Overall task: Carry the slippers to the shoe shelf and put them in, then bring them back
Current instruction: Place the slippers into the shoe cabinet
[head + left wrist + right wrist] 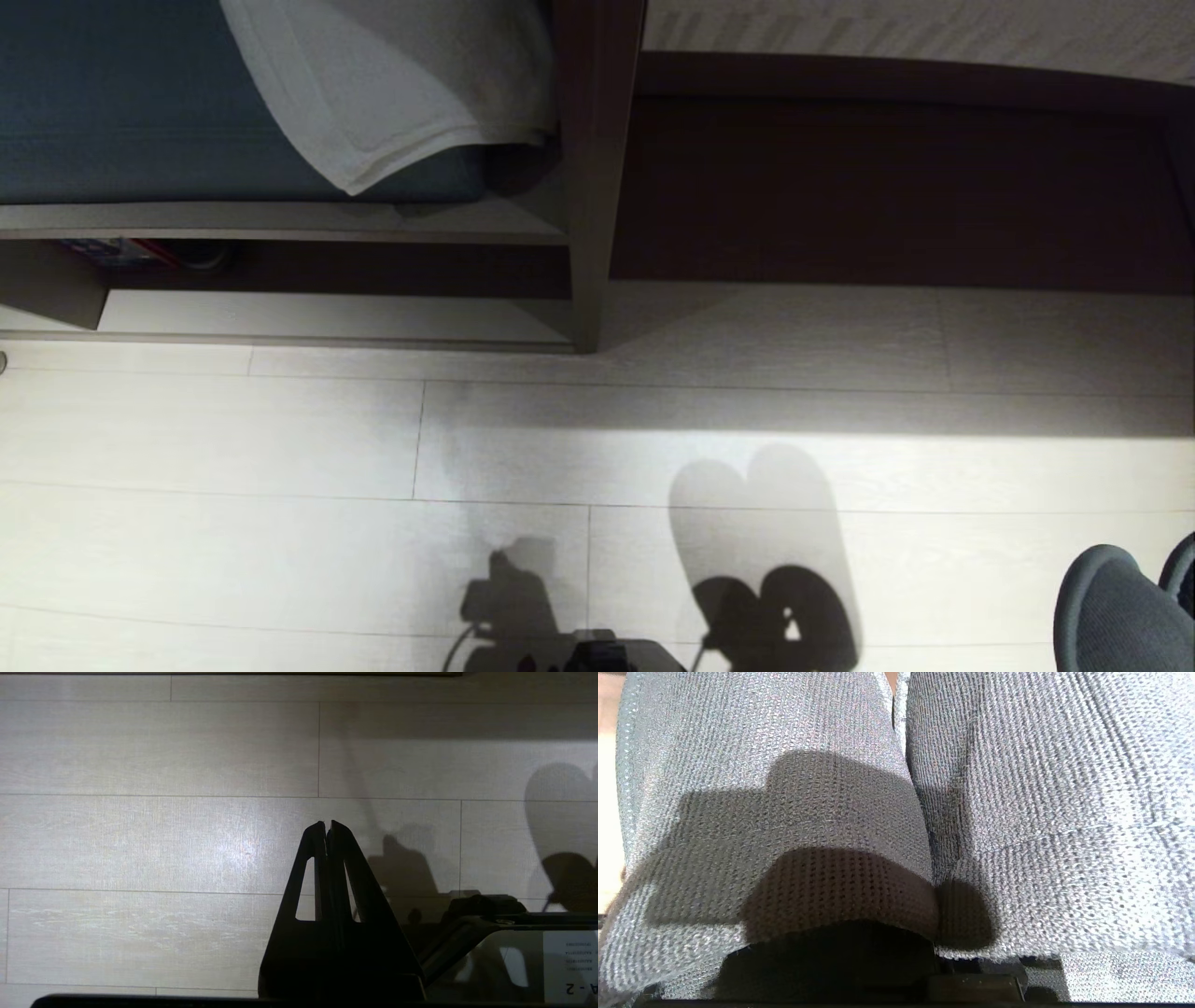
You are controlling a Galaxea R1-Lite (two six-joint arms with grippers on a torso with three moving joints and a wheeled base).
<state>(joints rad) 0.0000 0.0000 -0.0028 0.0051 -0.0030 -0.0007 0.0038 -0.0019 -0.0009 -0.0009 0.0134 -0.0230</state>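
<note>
Slippers [896, 812]: clenched in right gripper, side by side, filling right wrist view; toes at lower right of head view.
Left gripper [328, 826]: clenched, empty, above floor [140, 835].
Writing: upside-down label [571, 970], "2" legible.
Shoe shelf [308, 317]: upper left, well apart from slippers.

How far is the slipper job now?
Done: the slippers are picked up, hanging from the shut right tool at the head view's lower right. In hand: carrying them over the floor. Left: placing them in the shoe shelf, then bringing them back.
</note>
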